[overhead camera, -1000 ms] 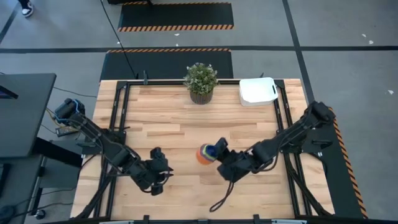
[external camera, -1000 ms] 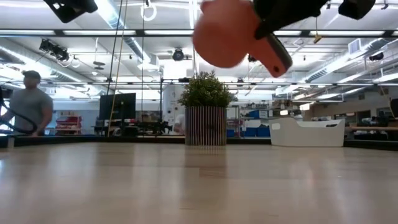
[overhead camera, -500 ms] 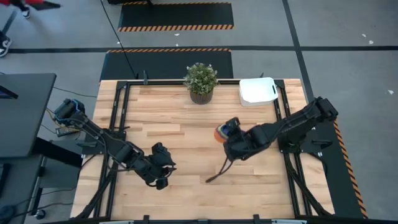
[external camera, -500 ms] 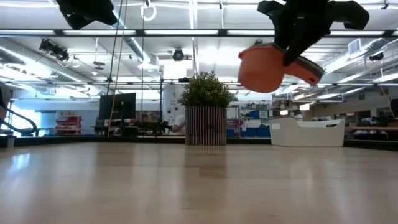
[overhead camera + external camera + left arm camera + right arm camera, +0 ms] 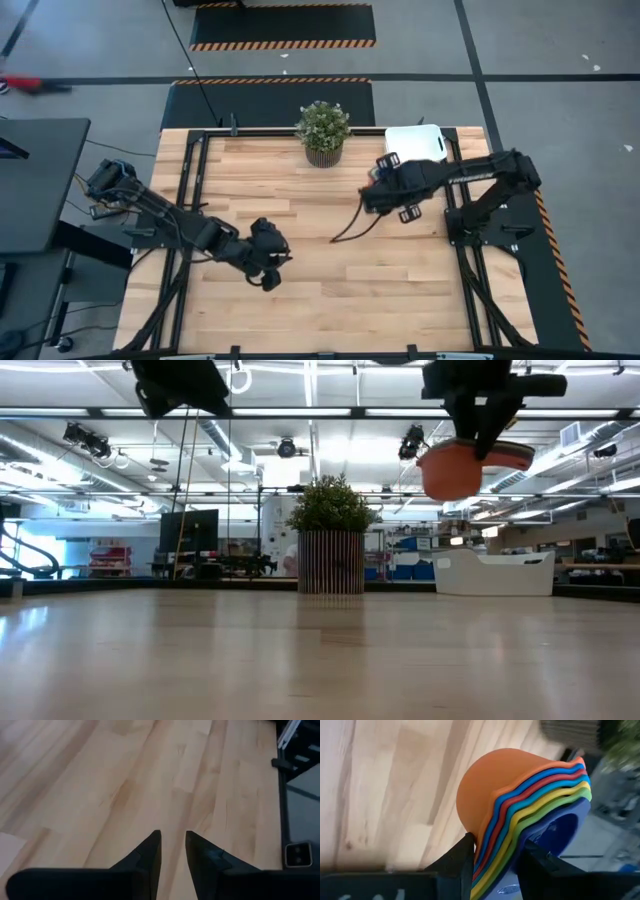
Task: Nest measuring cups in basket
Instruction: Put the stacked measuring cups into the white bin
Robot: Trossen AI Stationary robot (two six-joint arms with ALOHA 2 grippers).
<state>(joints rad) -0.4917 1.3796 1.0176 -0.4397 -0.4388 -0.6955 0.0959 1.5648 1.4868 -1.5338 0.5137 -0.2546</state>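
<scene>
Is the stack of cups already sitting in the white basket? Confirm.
No: in the low view the right tool holds the nested measuring cups in the air, above and short of the basket.

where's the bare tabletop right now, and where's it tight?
Free: the wood between the potted plant and the left gripper, plus the whole near edge. Tight: the far right corner, where the basket sits and the right gripper holds the nested measuring cups aloft beside it.
</scene>
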